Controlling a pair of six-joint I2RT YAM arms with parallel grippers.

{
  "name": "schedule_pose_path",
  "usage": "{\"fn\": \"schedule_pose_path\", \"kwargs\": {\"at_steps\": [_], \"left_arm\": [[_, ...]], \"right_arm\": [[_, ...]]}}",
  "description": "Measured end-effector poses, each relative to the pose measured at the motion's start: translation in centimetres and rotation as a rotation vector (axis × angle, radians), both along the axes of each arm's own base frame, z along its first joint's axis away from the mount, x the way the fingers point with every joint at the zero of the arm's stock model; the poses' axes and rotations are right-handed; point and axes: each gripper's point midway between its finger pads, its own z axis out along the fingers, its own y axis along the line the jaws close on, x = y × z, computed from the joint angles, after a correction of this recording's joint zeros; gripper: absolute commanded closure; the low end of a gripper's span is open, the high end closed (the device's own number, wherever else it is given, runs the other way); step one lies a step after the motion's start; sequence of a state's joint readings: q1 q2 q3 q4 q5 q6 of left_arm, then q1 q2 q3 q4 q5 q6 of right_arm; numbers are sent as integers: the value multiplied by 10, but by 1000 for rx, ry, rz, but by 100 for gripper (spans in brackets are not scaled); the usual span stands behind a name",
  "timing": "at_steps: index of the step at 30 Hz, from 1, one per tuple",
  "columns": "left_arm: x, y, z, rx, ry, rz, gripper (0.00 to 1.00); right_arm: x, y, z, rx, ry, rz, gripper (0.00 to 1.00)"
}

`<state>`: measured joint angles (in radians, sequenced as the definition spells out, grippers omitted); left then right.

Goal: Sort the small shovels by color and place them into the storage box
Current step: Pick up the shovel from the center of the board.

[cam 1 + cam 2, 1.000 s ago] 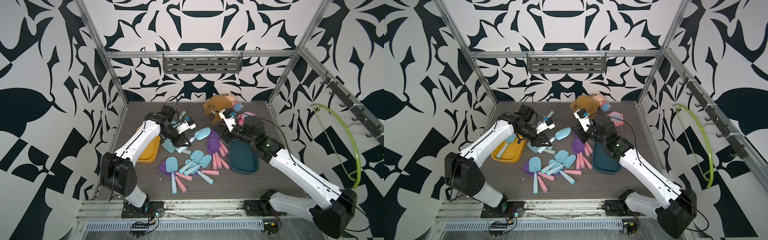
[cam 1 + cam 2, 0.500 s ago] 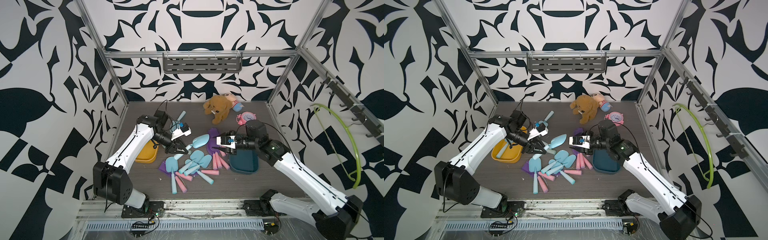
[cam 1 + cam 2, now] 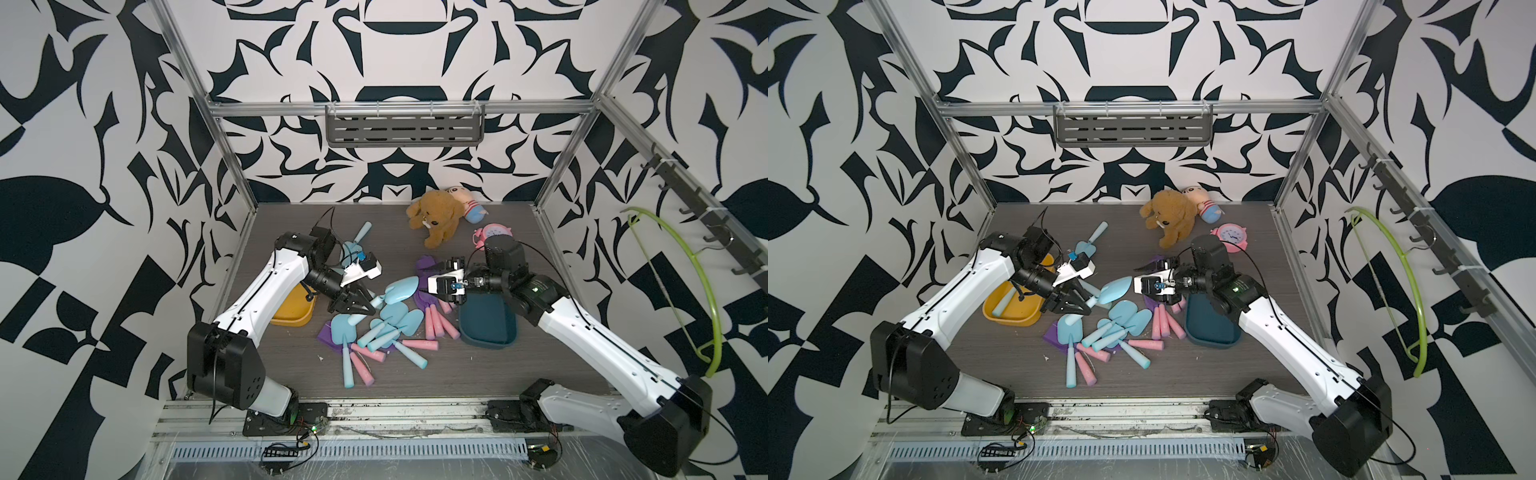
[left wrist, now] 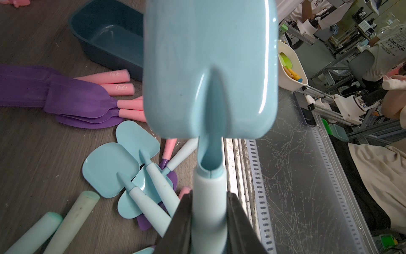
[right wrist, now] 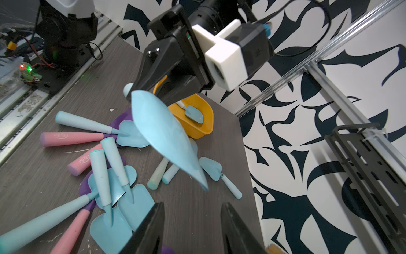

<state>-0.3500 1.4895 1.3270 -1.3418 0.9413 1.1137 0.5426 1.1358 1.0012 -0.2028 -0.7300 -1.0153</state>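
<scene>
Gripping a blue shovel (image 3: 400,289), left hand (image 4: 208,198) has swung forward; right hand (image 5: 192,209) gapes empty.

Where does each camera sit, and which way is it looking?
Top views: high at the front, looking down on the table; left arm and right arm show whole.
Left wrist: on the left arm, looking along the left claw at the blue shovel it grips.
Right wrist: on the right arm, past the open right claw, facing the left claw.
Shared: both wrist views show that shovel.
</scene>
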Motion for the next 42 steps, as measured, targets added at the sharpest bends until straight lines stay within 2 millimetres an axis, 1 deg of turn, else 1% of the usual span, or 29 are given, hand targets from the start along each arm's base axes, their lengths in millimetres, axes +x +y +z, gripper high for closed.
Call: {"fn": "schedule_pose_path", "kwargs": {"at_steps": [6,16,19,24,26,28,32,33,34,35,37,39,40,42], "left_arm": [[-1,0,0,-6,-5,-7,100],[-1,0,0,-6,-3,-7,100],[-1,0,-1,-7,-2,-9,100],[-2,0,-1,-9,-2,-16,100],[-2,0,-1,-10,-4,-19,100],[-3,0,-1,-11,-1,-21,100],[-6,1,-1,-6,14,-21,100],[-7,1,0,-5,25,-21,98],[-10,1,1,-5,39,-22,91],[-11,0,2,-7,49,-23,80],[-12,-1,3,-14,52,-24,55],[-8,0,2,-11,39,-16,38],[-5,2,1,-9,36,-4,33],[3,6,1,-7,32,33,29]], "right_arm": [[1,6,10,12,-32,45,53],[-19,15,21,2,-53,191,57],[-28,21,22,-8,-61,232,57],[-36,31,16,-38,-57,286,61],[-36,35,13,-49,-51,300,65],[-35,36,9,-61,-48,308,71],[-35,37,9,-78,-82,330,90],[-34,37,11,-78,-107,336,97],[-33,38,15,-77,-138,342,100],[-33,39,19,-75,-159,344,100],[-34,38,20,-79,-174,350,100],[-36,36,15,-96,-138,345,100],[-37,34,11,-109,-113,338,100],[-36,31,5,-131,-62,311,100]]}}
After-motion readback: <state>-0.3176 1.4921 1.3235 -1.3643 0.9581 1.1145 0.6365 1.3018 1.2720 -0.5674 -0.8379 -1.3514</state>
